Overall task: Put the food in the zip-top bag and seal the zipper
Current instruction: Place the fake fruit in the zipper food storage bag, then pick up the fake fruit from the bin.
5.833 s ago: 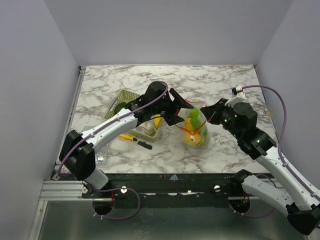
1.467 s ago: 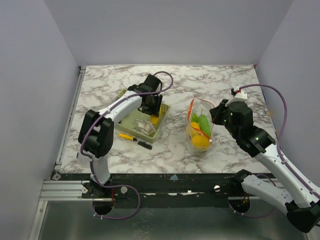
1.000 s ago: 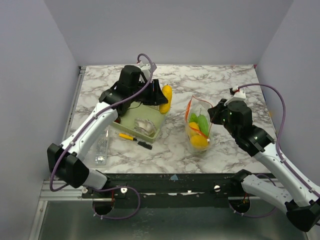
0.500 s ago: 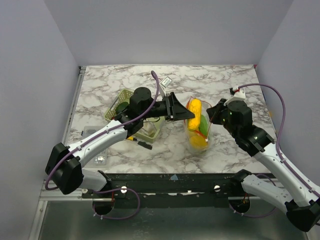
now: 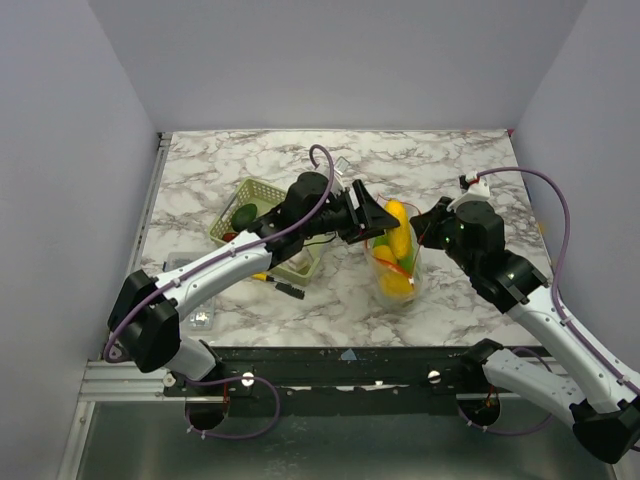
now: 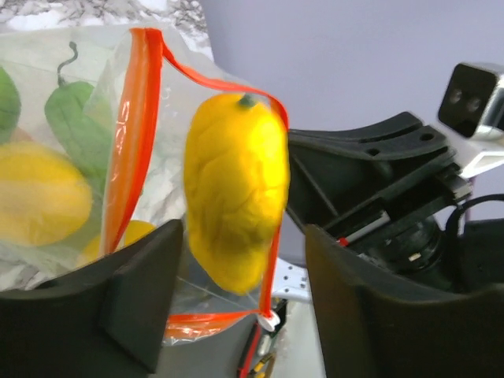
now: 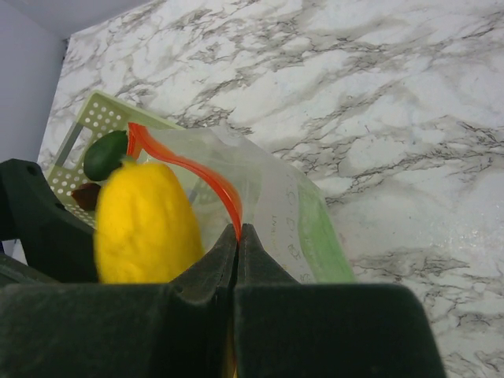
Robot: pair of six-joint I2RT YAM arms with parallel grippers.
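Right wrist | zip-top bag (image 7: pixel 276 185) print (image 7: pixel 290 228) unreadable | right end effector (image 7: pixel 238 230) pinches zipper (image 7: pixel 206 177)

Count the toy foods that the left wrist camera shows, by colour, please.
Yellow food: 3
Green food: 2
Total: 5

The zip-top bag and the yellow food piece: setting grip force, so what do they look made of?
The zip-top bag: probably thin, soft clear plastic film, glossy and creased, contents showing through. The zipper: seemingly stiffer orange-red plastic strip. The yellow food piece: likely moulded plastic, matte-to-satin, with a lumpy surface; hollow or solid cannot be told.
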